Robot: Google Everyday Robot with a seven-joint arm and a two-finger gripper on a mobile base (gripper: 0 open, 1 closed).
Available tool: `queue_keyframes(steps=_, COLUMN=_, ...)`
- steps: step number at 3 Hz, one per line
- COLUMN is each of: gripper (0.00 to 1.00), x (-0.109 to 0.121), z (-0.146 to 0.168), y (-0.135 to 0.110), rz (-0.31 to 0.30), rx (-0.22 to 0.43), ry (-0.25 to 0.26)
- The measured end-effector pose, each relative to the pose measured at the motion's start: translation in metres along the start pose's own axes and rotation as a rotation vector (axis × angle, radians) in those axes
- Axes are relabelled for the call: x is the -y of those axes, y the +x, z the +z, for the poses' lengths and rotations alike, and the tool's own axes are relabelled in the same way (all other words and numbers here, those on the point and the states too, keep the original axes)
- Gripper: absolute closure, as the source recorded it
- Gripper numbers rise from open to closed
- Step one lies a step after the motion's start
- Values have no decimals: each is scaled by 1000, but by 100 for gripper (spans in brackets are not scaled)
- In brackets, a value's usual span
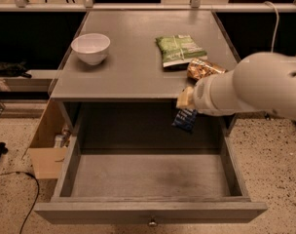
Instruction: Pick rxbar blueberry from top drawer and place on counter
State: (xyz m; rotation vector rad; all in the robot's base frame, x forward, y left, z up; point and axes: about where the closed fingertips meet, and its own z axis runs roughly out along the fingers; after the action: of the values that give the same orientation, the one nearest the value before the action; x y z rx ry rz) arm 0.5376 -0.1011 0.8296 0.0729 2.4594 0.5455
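Note:
The rxbar blueberry (185,119), a dark navy wrapper with pale text, hangs in the air just below the counter's front edge, above the back right of the open top drawer (148,175). My gripper (186,106) is shut on the bar's top end, and the bulky white arm (255,89) reaches in from the right. The drawer floor is bare and its round knob (151,223) shows on the front. The grey counter (128,67) lies right above and behind the bar.
On the counter stand a white bowl (91,48) at the left, a green snack bag (179,50) and a golden-brown packet (202,68) at the right, partly behind my arm. A cardboard box (46,143) sits left of the cabinet.

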Motion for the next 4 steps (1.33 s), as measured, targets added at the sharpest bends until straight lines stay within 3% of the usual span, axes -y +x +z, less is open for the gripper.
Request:
queue_keyframes(steps=1, gripper=100, x=2, z=-14, y=-18, rz=17, rx=20, ry=-39)
queue_keyframes(steps=2, gripper=100, x=-1, z=-12, y=-19, rz=11, rx=17, ry=-44)
queue_keyframes(steps=3, gripper=100, x=-28, z=-13, y=-39, rz=-29, rx=20, ry=-88)
queue_keyframes(steps=4, gripper=100, x=-83, z=-20, y=-85, rz=-98, rx=51, ry=-129)
